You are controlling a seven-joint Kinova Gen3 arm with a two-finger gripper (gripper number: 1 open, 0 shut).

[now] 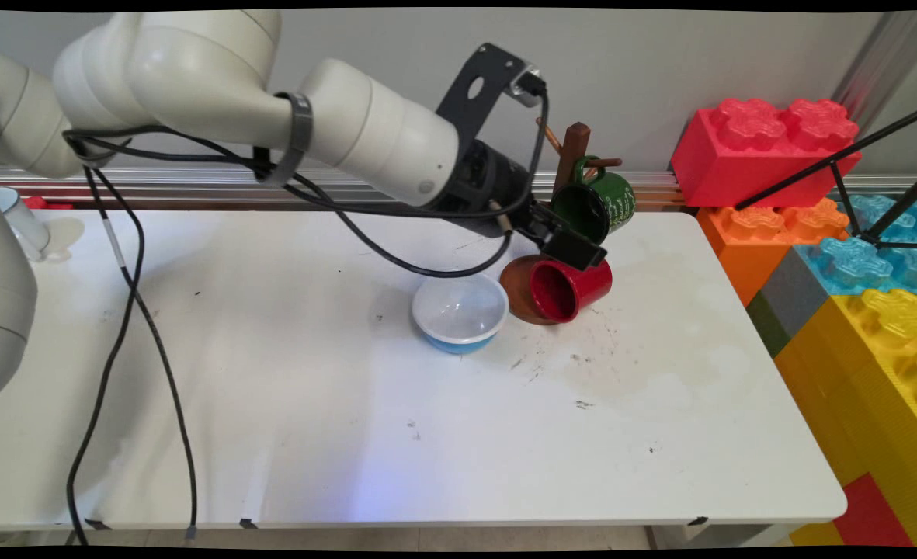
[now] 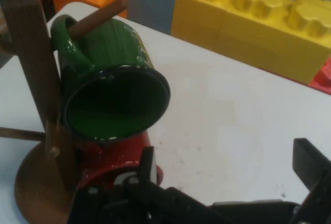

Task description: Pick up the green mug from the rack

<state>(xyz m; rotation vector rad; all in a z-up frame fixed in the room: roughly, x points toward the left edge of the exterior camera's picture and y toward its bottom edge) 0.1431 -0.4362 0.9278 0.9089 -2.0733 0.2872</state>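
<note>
A brown wooden mug tree [image 1: 574, 144] stands at the table's back, right of the middle. A green mug [image 1: 594, 203] hangs by its handle on one peg, its mouth facing the camera. A red mug [image 1: 571, 291] hangs on a lower peg over the tree's round base. My gripper [image 1: 572, 239] is just in front of the green mug and above the red one. In the hand view the green mug [image 2: 114, 94] fills the left, and the red mug [image 2: 111, 154] hangs under it beside the post [image 2: 31, 53]. My gripper [image 2: 227, 157] is open, with its left finger [image 2: 147, 164] next to the red mug and only table between the fingers.
A white bowl with a blue outside [image 1: 460, 310] sits just left of the tree's base. Large toy bricks, red [image 1: 765, 151], orange [image 1: 769, 225], blue [image 1: 870, 260] and yellow [image 1: 870, 365], are stacked along the table's right side. A white cup [image 1: 19, 221] stands at the far left.
</note>
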